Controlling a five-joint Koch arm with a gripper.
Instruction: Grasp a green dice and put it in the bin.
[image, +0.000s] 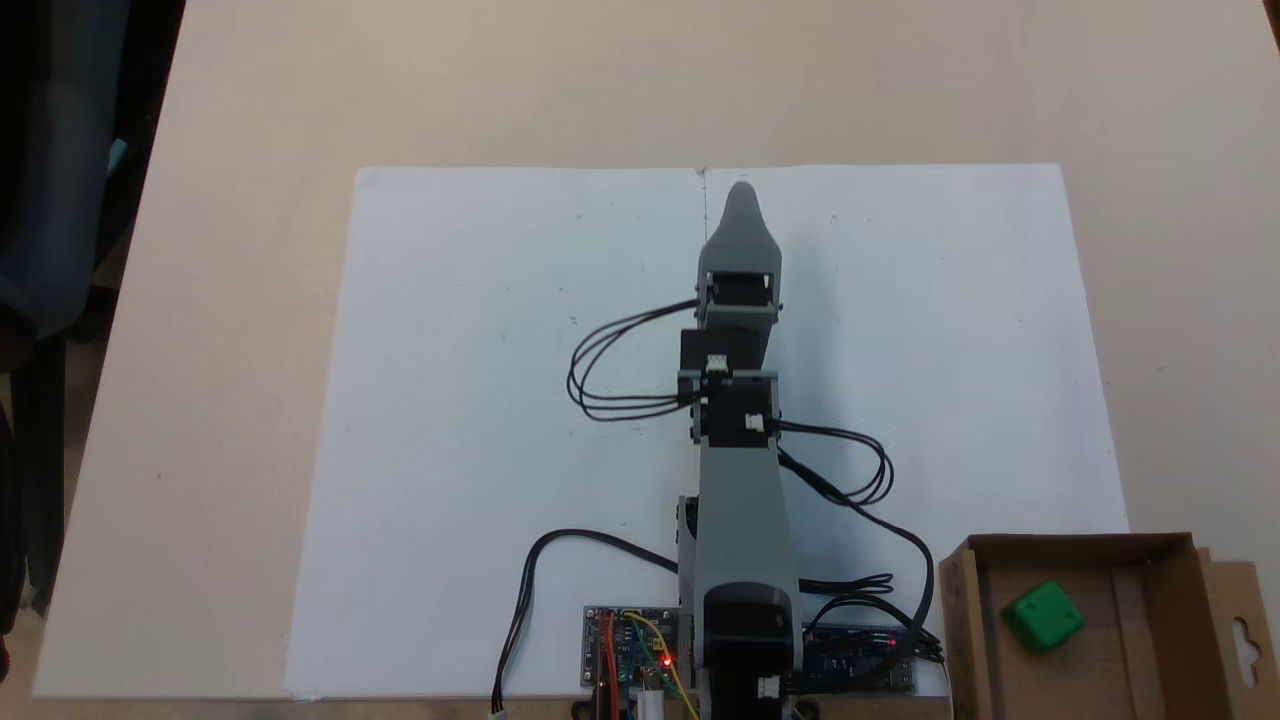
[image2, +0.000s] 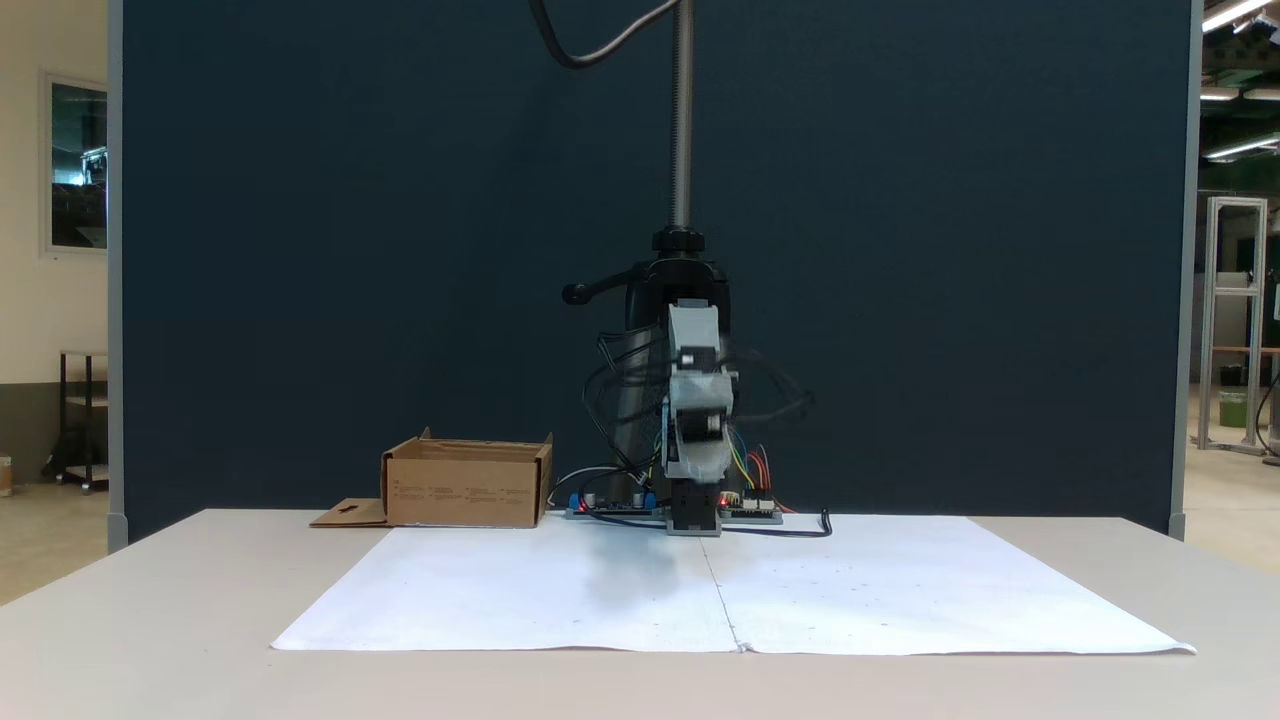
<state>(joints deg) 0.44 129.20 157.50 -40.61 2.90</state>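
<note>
green dice (image: 1043, 616) already inside cardboard bin (image: 960, 640), well below and right of gripper (image: 742, 195) in the top-down fixed view | jaws: can't tell, single tip visible | arm extended over white paper (image: 480, 400), carrying nothing visible

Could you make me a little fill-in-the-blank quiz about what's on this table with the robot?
1. The green dice lies inside the ____.
2. The bin is made of brown ____.
3. The arm stretches out over a large sheet of ____ paper.
4. The claw holds ____.

Missing words: bin; cardboard; white; nothing
</note>
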